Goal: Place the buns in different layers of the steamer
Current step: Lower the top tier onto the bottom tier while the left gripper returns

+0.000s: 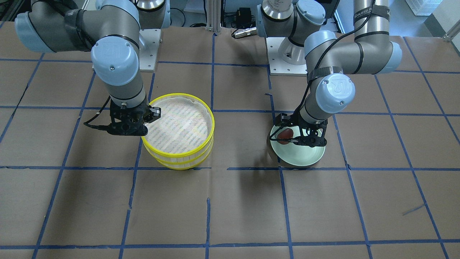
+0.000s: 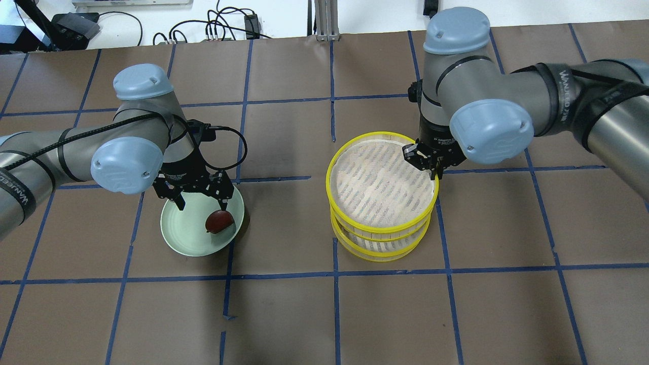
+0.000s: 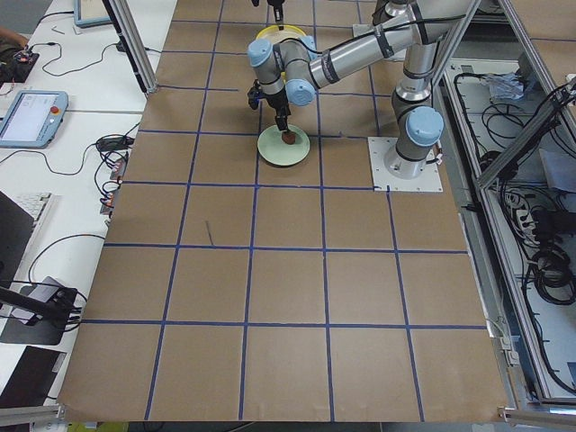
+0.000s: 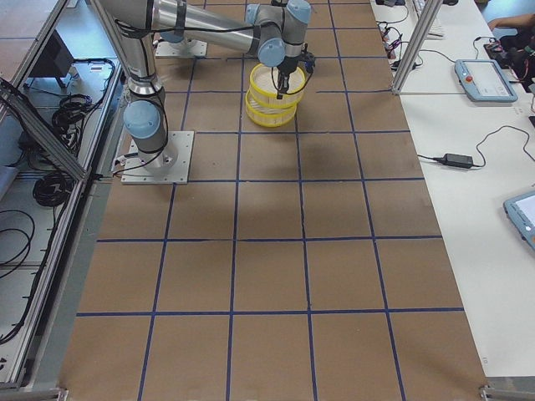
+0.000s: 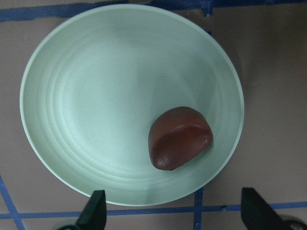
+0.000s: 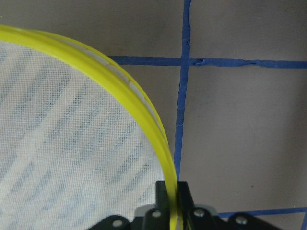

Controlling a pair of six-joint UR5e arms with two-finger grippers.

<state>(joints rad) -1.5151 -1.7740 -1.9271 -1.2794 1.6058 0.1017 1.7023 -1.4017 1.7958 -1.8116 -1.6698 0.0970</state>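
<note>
The left end effector (image 5: 178,215) hangs over a pale green plate (image 5: 72,96) with its fingers spread wide apart, gripping nothing. Below it on the plate lies a reddish-brown bun (image 5: 180,138), glossy and rounded, with a soft ridge along its top. In the left wrist view its long axis runs diagonally from lower left to upper right, and it sits close to the plate's rim. The right end effector (image 6: 172,191) is clamped on the bright yellow rim of the top steamer tray (image 6: 139,103), whose white slatted floor shows bare. That tray is held up above the lower tray (image 2: 377,249), well apart from the plate on the brown, blue-taped worktop (image 2: 324,314).
</note>
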